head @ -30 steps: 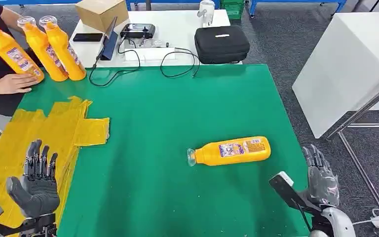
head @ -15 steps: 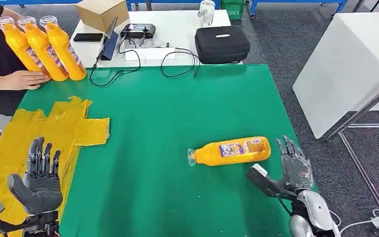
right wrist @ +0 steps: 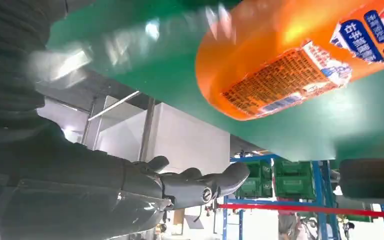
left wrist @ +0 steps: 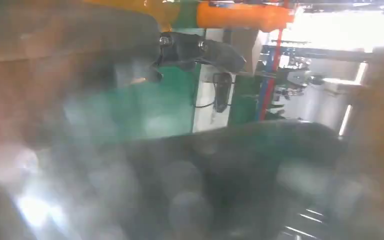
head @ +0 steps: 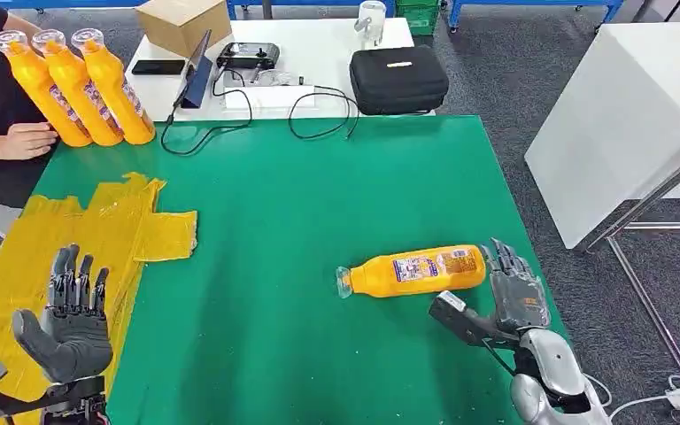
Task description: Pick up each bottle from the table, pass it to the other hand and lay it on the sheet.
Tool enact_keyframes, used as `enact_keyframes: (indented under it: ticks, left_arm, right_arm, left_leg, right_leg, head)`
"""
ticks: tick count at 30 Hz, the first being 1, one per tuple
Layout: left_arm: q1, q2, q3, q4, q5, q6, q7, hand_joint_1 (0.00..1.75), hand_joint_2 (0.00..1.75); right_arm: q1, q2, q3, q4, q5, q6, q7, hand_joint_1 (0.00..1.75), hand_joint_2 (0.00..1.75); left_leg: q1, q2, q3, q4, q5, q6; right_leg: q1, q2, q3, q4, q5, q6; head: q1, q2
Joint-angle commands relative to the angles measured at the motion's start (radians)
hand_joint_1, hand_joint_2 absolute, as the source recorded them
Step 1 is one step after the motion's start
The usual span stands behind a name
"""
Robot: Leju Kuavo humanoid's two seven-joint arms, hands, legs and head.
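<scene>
- We log one orange bottle lying on its side on the green surface, at roughly 4 o'clock from the surface centre, cap toward 9 o'clock, base toward 3 o'clock.
- Right hand sits just beside the bottle's base, at its 3 o'clock side, fingers spread apart and holding nothing. In the right wrist view the bottle's base fills the frame close ahead of the fingers; we judge no grip yet.
- Left hand hovers over the yellow sheet at the surface's 8 o'clock edge, palm up toward the camera, fingers apart, nothing in it.
- Left wrist view is badly blurred; we think an orange shape near the frame edge is a bottle, but cannot confirm.
- The visible part of the sheet carries no bottle, so we judge that no lay-down is completed on what shows here.
- Three more orange bottles stand leaning together at the surface's 10 o'clock corner, with a person's hand beside them.
- Progress, as we judge it: the first step (pick-up) for the lying bottle is being approached. Left to do for it: grasp, pass to the left hand, lay on the sheet. The three standing bottles look untouched by the robot.
</scene>
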Motion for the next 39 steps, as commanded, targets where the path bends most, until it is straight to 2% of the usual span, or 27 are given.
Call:
enact_keyframes:
  ticks: [1, 5, 16, 21, 25, 29, 32, 35, 39]
  left_arm:
    - [-0.041, 0.034, -0.036, 0.078, 0.019, 0.000, 0.009, 0.00, 0.00]
    - [-0.052, 0.043, -0.046, 0.086, 0.033, 0.008, 0.008, 0.00, 0.00]
    - [-0.072, 0.056, -0.053, 0.104, 0.059, 0.021, 0.008, 0.00, 0.00]
    - [-0.084, 0.071, -0.064, 0.117, 0.087, 0.037, 0.004, 0.00, 0.00]
    - [-0.086, 0.072, -0.065, 0.119, 0.088, 0.037, 0.004, 0.00, 0.00]
    - [-0.097, 0.092, -0.083, 0.143, 0.108, 0.054, -0.008, 0.00, 0.00]
    - [-0.101, 0.100, -0.092, 0.153, 0.120, 0.067, -0.012, 0.00, 0.00]
    - [-0.122, 0.101, -0.103, 0.144, 0.125, 0.076, -0.003, 0.00, 0.00]
    - [-0.123, 0.101, -0.104, 0.142, 0.125, 0.078, -0.001, 0.00, 0.00]
  right_arm:
    - [-0.172, -0.028, 0.115, 0.200, 0.023, 0.044, 0.014, 0.00, 1.75]
    - [-0.269, -0.025, 0.182, 0.307, 0.051, 0.070, 0.023, 0.00, 1.75]
    - [-0.372, 0.031, 0.267, 0.501, 0.089, 0.098, 0.001, 0.00, 1.75]
    - [-0.440, 0.049, 0.375, 0.663, 0.105, 0.150, -0.069, 0.00, 1.75]
    - [-0.440, 0.048, 0.377, 0.669, 0.102, 0.148, -0.075, 0.00, 1.75]
    - [-0.482, 0.035, 0.474, 0.753, 0.084, 0.211, -0.180, 0.00, 1.75]
    - [-0.501, 0.041, 0.529, 0.810, 0.071, 0.239, -0.208, 0.00, 1.75]
    - [-0.519, 0.068, 0.553, 0.822, 0.072, 0.266, -0.209, 0.00, 1.75]
    - [-0.521, 0.069, 0.553, 0.822, 0.071, 0.269, -0.206, 0.00, 1.75]
  left_leg:
    - [-0.001, 0.004, 0.005, -0.002, 0.000, 0.000]
    - [-0.001, 0.005, 0.005, -0.002, 0.000, 0.000]
    - [0.000, 0.002, 0.004, -0.001, 0.001, 0.000]
    - [0.000, 0.003, 0.004, -0.001, 0.001, 0.000]
    - [0.000, 0.003, 0.007, -0.002, 0.002, 0.000]
    - [0.000, 0.004, 0.011, -0.002, 0.001, 0.000]
    - [0.001, 0.004, 0.014, -0.003, 0.002, 0.000]
    - [0.001, 0.003, 0.017, -0.002, 0.002, -0.001]
    - [0.002, 0.004, 0.021, -0.002, 0.000, -0.002]
  right_leg:
    - [-0.001, 0.003, 0.003, -0.002, 0.001, 0.001]
    - [-0.001, 0.004, 0.004, -0.002, 0.001, 0.001]
    - [0.000, 0.002, 0.003, -0.001, 0.001, 0.000]
    - [0.000, 0.002, 0.003, -0.001, 0.001, 0.000]
    - [0.000, 0.001, 0.005, -0.002, 0.001, 0.001]
    - [0.000, 0.002, 0.009, -0.002, 0.001, 0.001]
    - [0.001, 0.002, 0.010, -0.004, 0.004, -0.002]
    - [0.001, 0.001, 0.005, -0.003, 0.004, -0.003]
    - [0.003, 0.003, 0.008, -0.004, 0.003, -0.003]
  head:
    - [0.000, 0.000]
    - [0.000, 0.000]
    - [0.000, 0.000]
    - [0.000, 0.000]
    - [0.000, 0.000]
    - [0.001, 0.000]
    - [0.000, 0.000]
    - [0.001, 0.000]
    - [0.001, 0.000]
